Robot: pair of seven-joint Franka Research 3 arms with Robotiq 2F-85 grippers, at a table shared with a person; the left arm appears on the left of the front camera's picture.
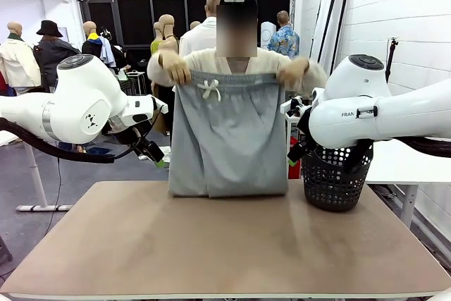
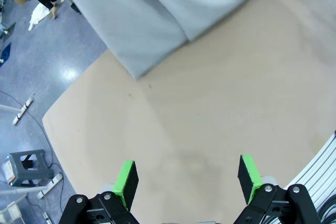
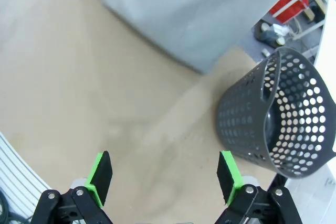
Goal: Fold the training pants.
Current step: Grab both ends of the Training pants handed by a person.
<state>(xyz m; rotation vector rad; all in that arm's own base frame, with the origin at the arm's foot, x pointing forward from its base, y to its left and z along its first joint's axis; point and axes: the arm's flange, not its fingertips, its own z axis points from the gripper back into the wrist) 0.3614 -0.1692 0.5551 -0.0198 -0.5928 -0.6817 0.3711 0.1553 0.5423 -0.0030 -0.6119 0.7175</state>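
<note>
The training pants (image 1: pixel 227 139) are light grey with a white drawstring. A person at the far side holds them up by the waistband with both hands (image 1: pixel 175 68), and the leg ends touch the table's far edge. The grey cloth also hangs at the top of the left wrist view (image 2: pixel 157 9) and of the right wrist view (image 3: pixel 199 9). My left gripper (image 1: pixel 156 155) hovers open just left of the pants, its green pads (image 2: pixel 126 179) wide apart over bare table. On the pants' right, my right gripper (image 1: pixel 290 154) is open too, pads (image 3: pixel 100 174) spread, nothing between them.
A dark perforated basket (image 1: pixel 337 177) stands on the table's far right, under my right arm, and shows close by in the right wrist view (image 3: pixel 278 124). The tan table (image 1: pixel 225 244) stretches wide in front of the pants.
</note>
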